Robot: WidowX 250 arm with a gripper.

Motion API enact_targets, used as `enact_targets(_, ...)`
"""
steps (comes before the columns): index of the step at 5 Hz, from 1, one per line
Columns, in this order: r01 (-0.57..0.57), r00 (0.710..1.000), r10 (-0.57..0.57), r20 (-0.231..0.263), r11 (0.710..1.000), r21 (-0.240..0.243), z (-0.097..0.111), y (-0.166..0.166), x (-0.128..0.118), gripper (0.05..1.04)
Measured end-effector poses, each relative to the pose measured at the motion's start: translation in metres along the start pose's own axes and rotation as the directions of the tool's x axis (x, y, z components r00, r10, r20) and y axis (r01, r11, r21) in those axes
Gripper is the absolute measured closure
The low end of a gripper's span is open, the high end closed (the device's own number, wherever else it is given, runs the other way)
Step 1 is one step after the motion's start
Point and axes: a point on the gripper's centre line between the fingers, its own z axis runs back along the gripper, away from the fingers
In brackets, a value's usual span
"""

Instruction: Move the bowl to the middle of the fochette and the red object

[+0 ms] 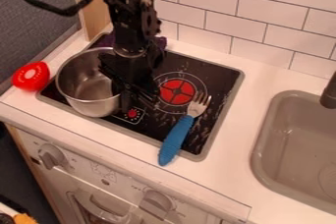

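The gripper (136, 99) hangs over the left half of the stove, at the right side of the metal bowl (85, 78), and covers part of its rim. The bowl stands upright on the stove's left part; its visible inside holds nothing. To its left, on the counter, lies the red object (31, 76) with a pale centre. A fork with a blue handle (175, 140) lies on the right part of the stove, tines toward the wall and handle end over the front edge.
The black stove top (213, 78) has a raised grey rim. Something purple (161, 42) lies behind the arm near the tiled wall. A grey sink (264, 144) and dark faucet (330, 93) are at the right.
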Motion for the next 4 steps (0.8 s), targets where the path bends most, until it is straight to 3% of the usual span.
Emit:
enact_targets(1,0.025,1.000,-0.025,-0.003,1.000,0.009,0.002,-0.011,-0.011,0.965)
enact_targets(2,0.008,0.999,-0.008,-0.031,1.000,-0.013,0.002,-0.016,-0.019,0.793)
enact_targets(4,-0.082,0.996,0.083,0.027,0.995,-0.057,0.027,-0.001,-0.014,0.186)
